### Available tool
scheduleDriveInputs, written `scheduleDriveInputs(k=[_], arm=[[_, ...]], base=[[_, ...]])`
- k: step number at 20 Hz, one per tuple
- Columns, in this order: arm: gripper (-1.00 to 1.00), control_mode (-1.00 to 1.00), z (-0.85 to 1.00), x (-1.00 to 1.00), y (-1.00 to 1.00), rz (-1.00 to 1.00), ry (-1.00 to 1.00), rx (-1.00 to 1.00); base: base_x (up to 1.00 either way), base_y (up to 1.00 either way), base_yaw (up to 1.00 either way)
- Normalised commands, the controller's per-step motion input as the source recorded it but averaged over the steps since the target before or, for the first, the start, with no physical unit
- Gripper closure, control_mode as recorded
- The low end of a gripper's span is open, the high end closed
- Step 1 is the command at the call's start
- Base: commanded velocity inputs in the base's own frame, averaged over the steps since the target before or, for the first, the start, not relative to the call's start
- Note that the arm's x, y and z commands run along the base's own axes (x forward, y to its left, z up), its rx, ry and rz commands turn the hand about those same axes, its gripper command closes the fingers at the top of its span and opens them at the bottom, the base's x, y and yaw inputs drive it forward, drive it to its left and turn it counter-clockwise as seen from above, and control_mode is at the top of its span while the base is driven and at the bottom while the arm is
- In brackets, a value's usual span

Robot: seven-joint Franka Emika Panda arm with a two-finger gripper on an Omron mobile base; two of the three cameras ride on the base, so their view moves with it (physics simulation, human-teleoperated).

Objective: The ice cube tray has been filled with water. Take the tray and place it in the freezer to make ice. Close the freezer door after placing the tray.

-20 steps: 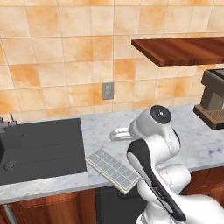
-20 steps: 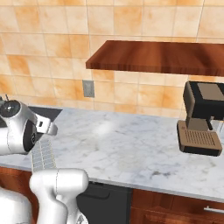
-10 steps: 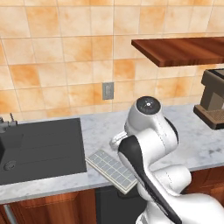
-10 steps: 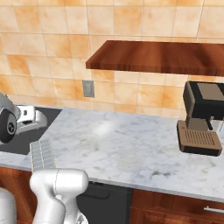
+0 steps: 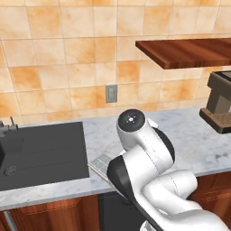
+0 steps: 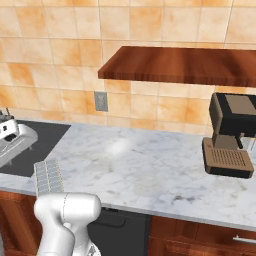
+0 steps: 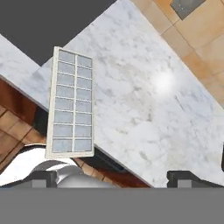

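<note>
**Hovering above the tray at the counter's front edge**

Lying flat on the marble counter (image 6: pixel 150 170), the ice cube tray (image 7: pixel 72 103) sits at the front edge, just beside the dark sink (image 5: pixel 43 153). One short end pokes slightly past the counter lip, as the hand view shows. In the right base view the tray (image 6: pixel 48 177) is partly covered by the arm's white body; in the left base view only a corner (image 5: pixel 100 163) peeks out beside the arm.

The gripper (image 7: pixel 111 177) is above the counter, looking down. Its two dark tips stand wide apart with nothing between them — no contact with the tray, which lies off to one side of the tips.

Also present: a coffee machine (image 6: pixel 230 137) further along the counter, a wooden shelf (image 6: pixel 180 65) above, and a wall outlet (image 5: pixel 111 93) on the tiles.
</note>
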Motion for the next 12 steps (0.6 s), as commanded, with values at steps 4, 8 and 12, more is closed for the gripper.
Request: scheduleDriveInputs(k=[4, 8, 12], arm=[[-1.0, -1.0, -0.23, -0.2, 0.03, 0.14, 0.0, -0.28], [-1.0, -1.0, -0.29, 0.0, 0.03, 0.06, 0.0, -0.21], [-1.0, -1.0, -0.36, 0.0, 0.02, 0.0, 0.0, -0.16]], base=[[0.0, 0.0, 0.0], [0.0, 0.0, 0.0], [0.0, 0.0, 0.0]])
